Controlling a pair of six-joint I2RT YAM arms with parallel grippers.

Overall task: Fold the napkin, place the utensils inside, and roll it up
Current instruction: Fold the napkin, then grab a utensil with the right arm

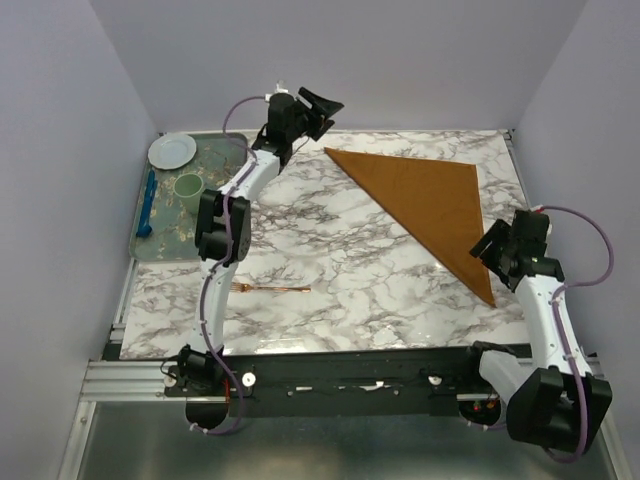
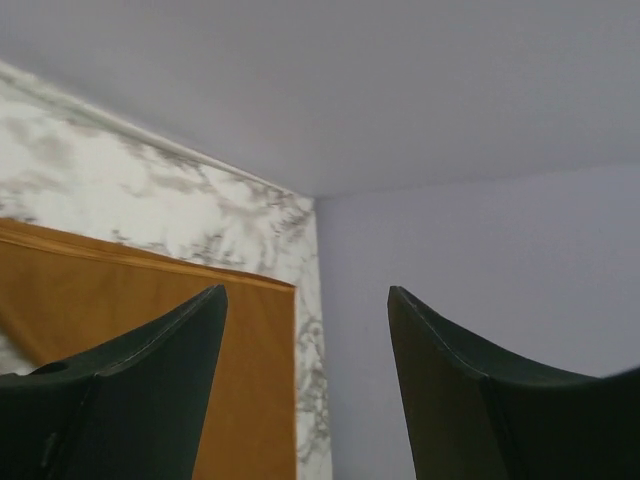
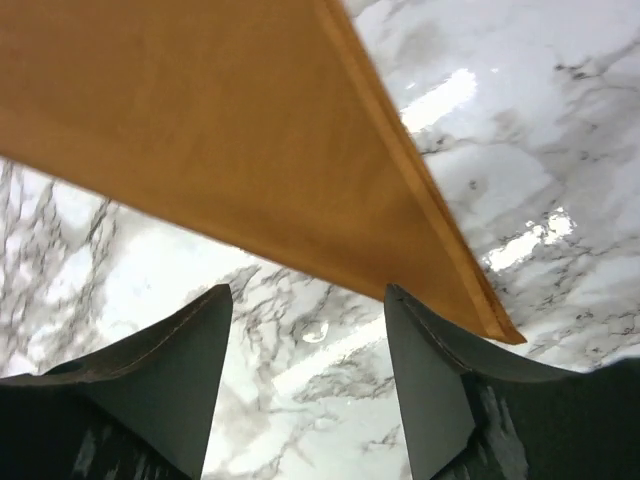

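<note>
The rust-orange napkin (image 1: 430, 195) lies folded into a flat triangle on the marble table's back right part. My left gripper (image 1: 325, 103) is raised near the napkin's back left corner. It is open and holds nothing; its wrist view shows the napkin (image 2: 150, 290) behind one finger. My right gripper (image 1: 488, 245) hovers over the long edge close to the near corner, also open and empty. In the right wrist view the napkin (image 3: 220, 130) ends in a point just past the fingertips. The copper fork (image 1: 272, 288) lies flat on the table near the left arm, apart from the cloth.
A green tray (image 1: 165, 238) sits at the table's left edge. It carries a white plate (image 1: 172, 151), a pale green cup (image 1: 189, 188) and a blue utensil (image 1: 148, 205). Lilac walls enclose the table on three sides.
</note>
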